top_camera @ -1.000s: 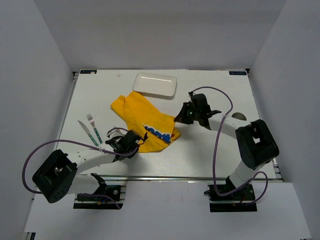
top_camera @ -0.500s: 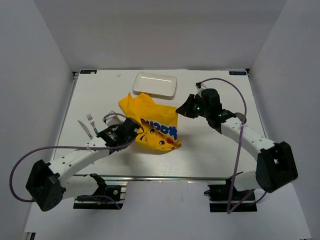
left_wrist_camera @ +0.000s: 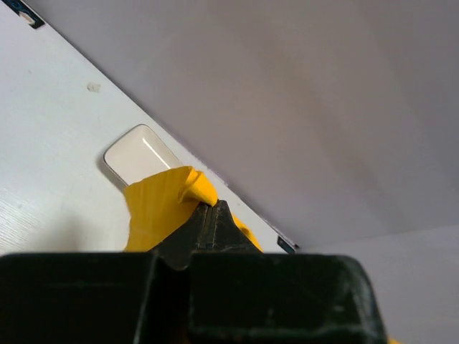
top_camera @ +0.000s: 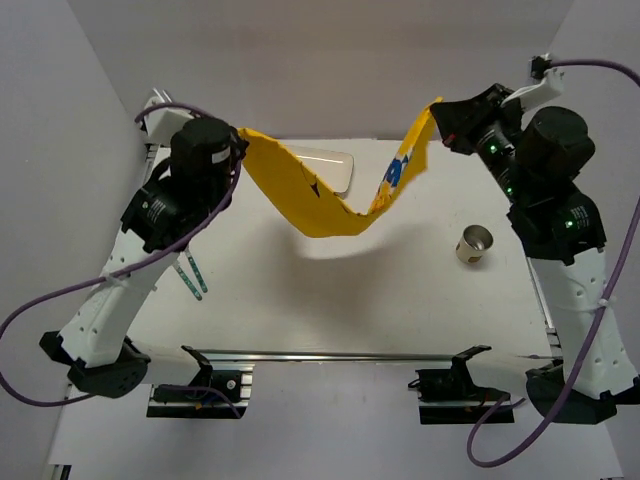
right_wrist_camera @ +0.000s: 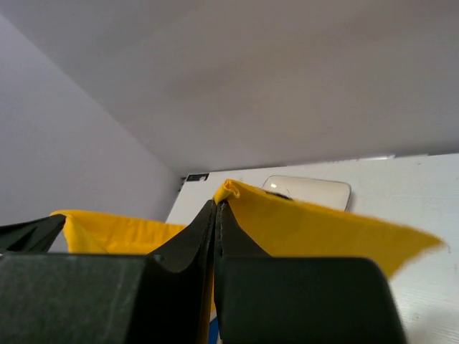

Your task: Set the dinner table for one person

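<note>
Span of yellow placemat (top_camera: 320, 205) sags crosswise above counter (top_camera: 400, 290), corners clamped tight in left pincer (top_camera: 237, 135) and right pincer (top_camera: 438, 108).

The dinner table (top_camera: 400, 290) lies flat, white, apparently faintly grained.

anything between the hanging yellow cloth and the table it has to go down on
Nothing visible on the dinner table under the sag of the yellow cloth. The white plate sits just beyond; cup and cutlery lie off to the sides.
</note>
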Robot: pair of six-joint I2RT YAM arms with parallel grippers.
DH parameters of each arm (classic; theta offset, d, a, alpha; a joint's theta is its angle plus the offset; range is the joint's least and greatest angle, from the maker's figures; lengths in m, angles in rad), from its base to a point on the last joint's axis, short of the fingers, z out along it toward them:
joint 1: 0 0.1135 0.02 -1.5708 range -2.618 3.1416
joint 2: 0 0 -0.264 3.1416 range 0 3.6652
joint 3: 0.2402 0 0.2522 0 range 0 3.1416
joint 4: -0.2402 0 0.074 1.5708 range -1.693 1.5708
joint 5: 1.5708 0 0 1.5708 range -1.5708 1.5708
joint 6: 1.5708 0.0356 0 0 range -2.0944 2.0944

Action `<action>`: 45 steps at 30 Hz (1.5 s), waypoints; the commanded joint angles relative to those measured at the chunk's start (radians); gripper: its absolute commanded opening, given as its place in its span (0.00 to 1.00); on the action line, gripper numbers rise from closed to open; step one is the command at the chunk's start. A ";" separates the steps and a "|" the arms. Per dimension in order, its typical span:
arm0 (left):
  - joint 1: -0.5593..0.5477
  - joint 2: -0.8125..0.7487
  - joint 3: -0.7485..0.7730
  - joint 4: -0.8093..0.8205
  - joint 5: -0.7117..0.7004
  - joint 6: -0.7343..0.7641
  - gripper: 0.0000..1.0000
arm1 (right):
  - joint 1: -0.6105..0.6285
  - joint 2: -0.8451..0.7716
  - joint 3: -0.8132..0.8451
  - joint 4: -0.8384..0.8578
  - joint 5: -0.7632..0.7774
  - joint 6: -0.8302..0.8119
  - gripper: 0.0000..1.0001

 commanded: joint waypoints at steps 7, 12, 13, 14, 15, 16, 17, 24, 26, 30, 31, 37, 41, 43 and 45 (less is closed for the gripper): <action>0.152 0.219 0.323 0.073 0.063 0.228 0.00 | -0.103 0.322 0.379 -0.264 0.024 -0.046 0.00; 0.249 0.271 0.368 0.215 0.201 0.281 0.00 | -0.173 0.380 0.437 -0.158 -0.086 -0.069 0.00; 0.278 0.275 0.374 0.241 0.221 0.277 0.00 | -0.208 0.405 0.456 -0.158 -0.126 -0.068 0.00; 0.293 0.282 0.369 0.261 0.261 0.277 0.00 | -0.215 0.420 0.504 -0.161 -0.143 -0.071 0.00; 0.305 0.285 0.365 0.280 0.279 0.283 0.00 | -0.225 0.437 0.522 -0.162 -0.161 -0.072 0.00; 0.328 0.288 0.363 0.289 0.302 0.278 0.00 | -0.254 0.437 0.525 -0.159 -0.195 -0.072 0.00; 0.338 0.286 0.352 0.297 0.316 0.277 0.00 | -0.261 0.433 0.520 -0.150 -0.215 -0.074 0.00; 0.361 0.034 -0.219 0.526 0.376 0.208 0.00 | -0.317 0.197 0.039 -0.022 -0.284 -0.069 0.00; 0.361 -0.098 -0.476 0.605 0.387 0.148 0.00 | -0.323 0.112 -0.134 0.063 -0.293 -0.057 0.00; 0.346 -0.307 -0.833 0.654 0.410 0.056 0.00 | -0.333 -0.146 -0.519 0.140 -0.283 -0.007 0.00; 0.335 -0.382 -0.890 0.649 0.423 0.027 0.00 | -0.333 -0.184 -0.635 0.146 -0.278 -0.002 0.00; 0.335 -0.588 -1.220 0.519 0.678 -0.022 0.45 | -0.336 -0.439 -0.918 0.051 -0.217 0.024 0.72; 0.335 -0.671 -1.254 0.306 0.688 -0.022 0.98 | -0.333 -0.531 -0.949 0.014 -0.200 0.001 0.89; 0.335 -0.689 -1.210 0.271 0.654 -0.001 0.98 | -0.333 -0.513 -0.936 0.005 -0.218 -0.025 0.89; 0.335 -0.662 -1.164 0.240 0.649 0.013 0.98 | -0.330 -0.447 -0.923 0.026 -0.305 -0.042 0.89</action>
